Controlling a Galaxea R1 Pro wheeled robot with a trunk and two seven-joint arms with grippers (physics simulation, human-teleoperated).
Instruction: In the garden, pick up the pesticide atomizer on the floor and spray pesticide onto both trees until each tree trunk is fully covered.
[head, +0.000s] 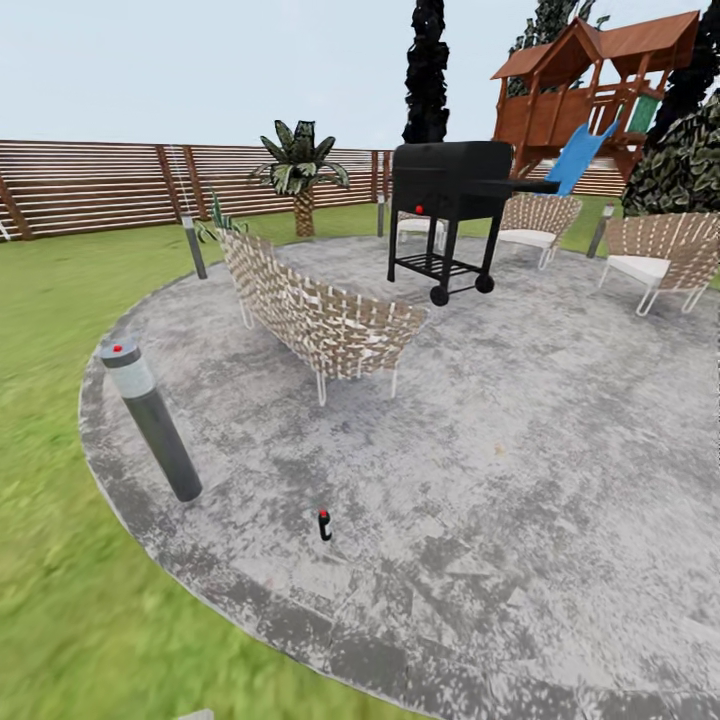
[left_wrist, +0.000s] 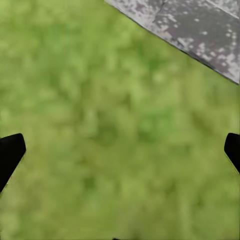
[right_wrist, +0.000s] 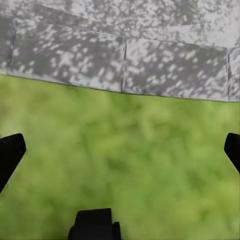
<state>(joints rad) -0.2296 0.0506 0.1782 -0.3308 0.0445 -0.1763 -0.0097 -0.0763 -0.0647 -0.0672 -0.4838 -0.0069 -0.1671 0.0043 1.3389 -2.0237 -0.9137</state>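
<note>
Bollard (head: 152, 420) and woven chair (head: 320, 315) near atomizer (head: 324, 523)

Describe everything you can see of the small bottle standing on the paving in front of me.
The small dark bottle with a red top stands upright and alone on the mottled grey stone patio, near its curved edge by the green lawn. Its body looks near-black and slim; the cap or nozzle is red. It is too small to show a trigger, label or material. Only the paving touches it. It sits in front of the grey bollard lamp and the woven wicker bench.
</note>
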